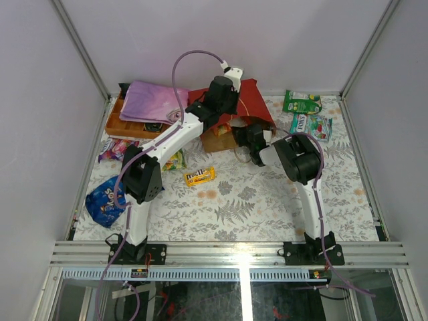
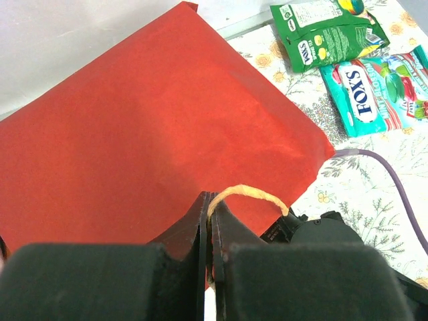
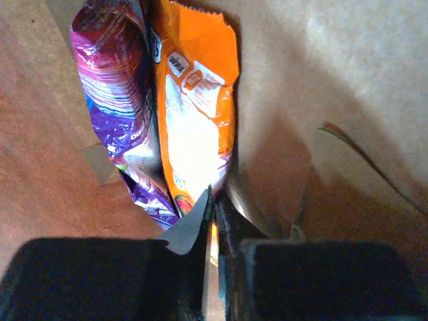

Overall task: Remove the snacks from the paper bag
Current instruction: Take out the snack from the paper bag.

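Note:
The red paper bag [image 1: 253,100] lies at the back of the table, its brown inside showing at the mouth. My left gripper [image 2: 212,200] is shut on the bag's thin cord handle [image 2: 249,192], above the red side [image 2: 154,127]. My right gripper [image 3: 215,200] is inside the bag, shut on the lower edge of an orange snack packet [image 3: 197,114]. A purple packet [image 3: 120,100] stands right beside it, to its left. Outside the bag lie a yellow pack [image 1: 199,176], a blue Doritos bag [image 1: 105,200], a green packet [image 1: 302,101] and a teal Fox's packet [image 1: 311,125].
An orange wooden tray [image 1: 127,126] with a pink-purple folded cloth [image 1: 152,101] sits at the back left. A purple packet [image 1: 114,148] and a green-yellow one [image 1: 175,160] lie by the left arm. Grey walls close the table on three sides.

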